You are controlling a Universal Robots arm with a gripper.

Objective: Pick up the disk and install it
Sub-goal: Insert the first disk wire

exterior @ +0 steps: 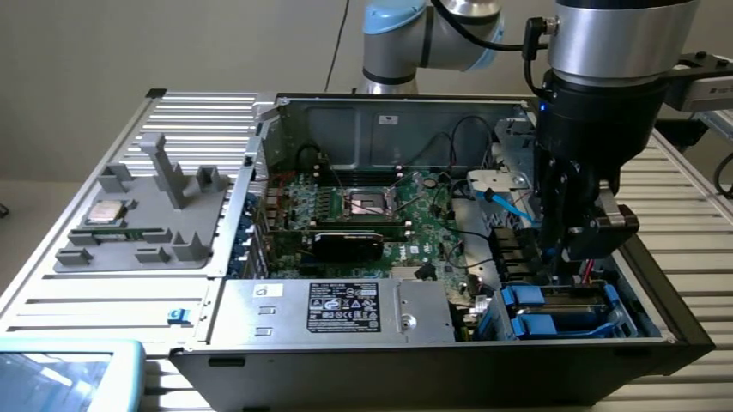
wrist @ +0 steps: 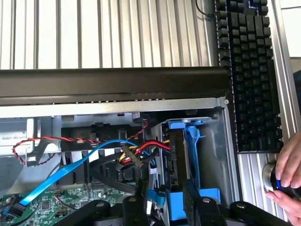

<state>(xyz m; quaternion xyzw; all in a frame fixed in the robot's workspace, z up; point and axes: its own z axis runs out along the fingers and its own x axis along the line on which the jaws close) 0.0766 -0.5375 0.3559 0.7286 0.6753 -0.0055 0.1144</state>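
Note:
The disk (wrist: 175,157) stands on edge in the drive bay at the corner of the open computer case, dark along its side with bright blue rails (wrist: 193,146) around it. In the exterior view the blue-railed disk (exterior: 550,302) sits in the bay at the case's front right. My gripper (exterior: 572,253) reaches down into the case just above that bay. In the wrist view the gripper (wrist: 167,209) straddles the near end of the disk and its blue tab; whether it grips the disk cannot be made out.
Red, black and blue cables (wrist: 117,150) run close beside the bay. The silver box with a black label (exterior: 343,309) and the motherboard (exterior: 366,215) lie to the exterior view's left. A grey fixture holds a processor chip (exterior: 109,212). A keyboard (wrist: 249,70) and a hand (wrist: 288,172) lie outside the case.

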